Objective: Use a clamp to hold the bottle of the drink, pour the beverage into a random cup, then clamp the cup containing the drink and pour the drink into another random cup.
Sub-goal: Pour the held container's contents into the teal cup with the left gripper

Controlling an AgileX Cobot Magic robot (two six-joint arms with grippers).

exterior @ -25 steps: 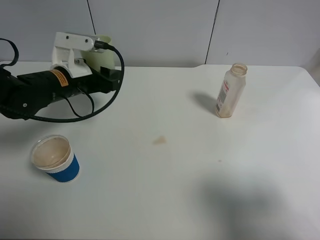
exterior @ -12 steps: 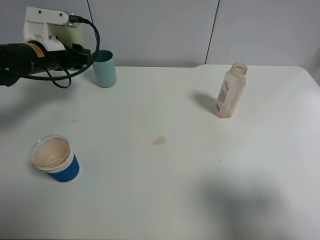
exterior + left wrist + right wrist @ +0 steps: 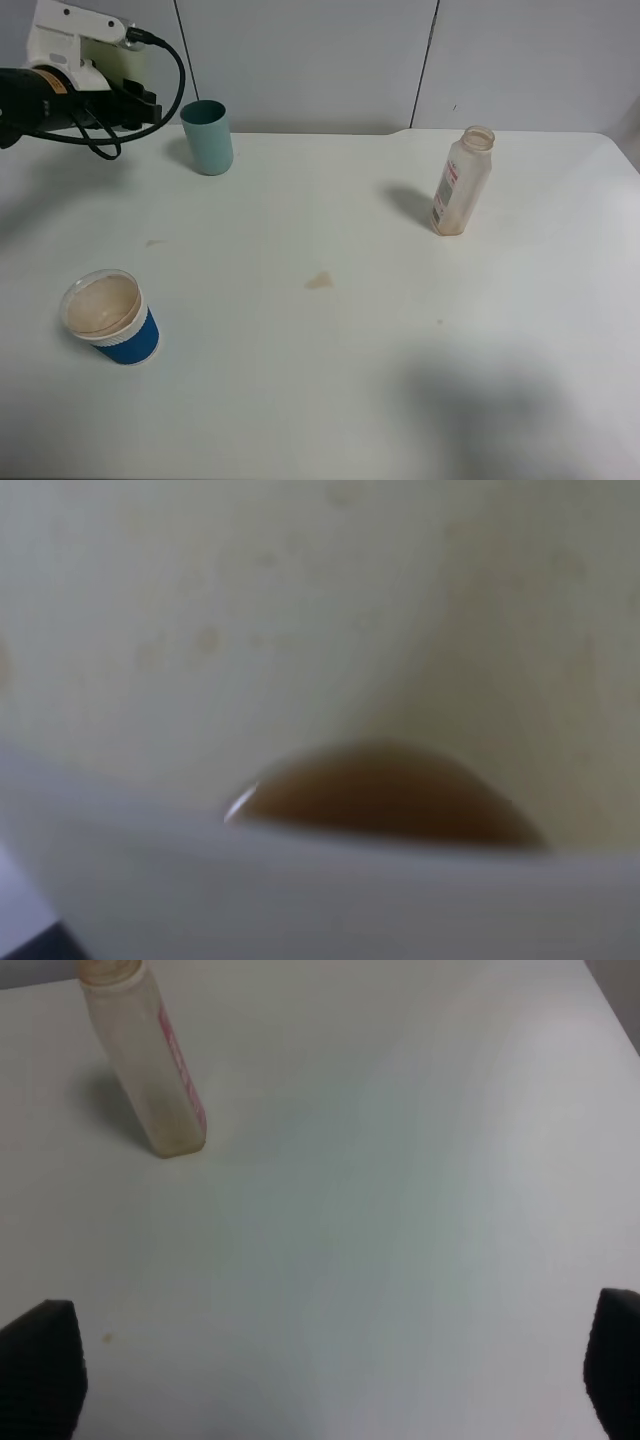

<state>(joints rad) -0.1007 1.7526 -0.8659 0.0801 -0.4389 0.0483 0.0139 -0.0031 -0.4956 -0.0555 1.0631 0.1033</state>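
My left gripper [image 3: 138, 98] is shut on the pale yellow-green cup [image 3: 131, 62], held in the air at the far left, left of and above the teal cup [image 3: 207, 137]. In the left wrist view the yellow-green cup's inner wall [image 3: 250, 610] fills the frame, with a small pool of brown beverage [image 3: 385, 802] in it. The teal cup stands upright near the back edge; what it holds is hidden. The bottle [image 3: 462, 182] [image 3: 150, 1060] stands upright and uncapped at the back right. My right gripper [image 3: 328, 1370] is open, hanging over bare table short of the bottle.
A squat white cup with a blue sleeve [image 3: 108, 317] stands at the front left, brownish inside. A small brown stain [image 3: 320, 281] marks the white table [image 3: 330, 380] near its middle. A grey wall runs behind the table.
My left arm has swung up and to the left with the yellow-green cup, away from the teal cup, which now shows in full. The bottle and the blue-sleeved cup have not moved.
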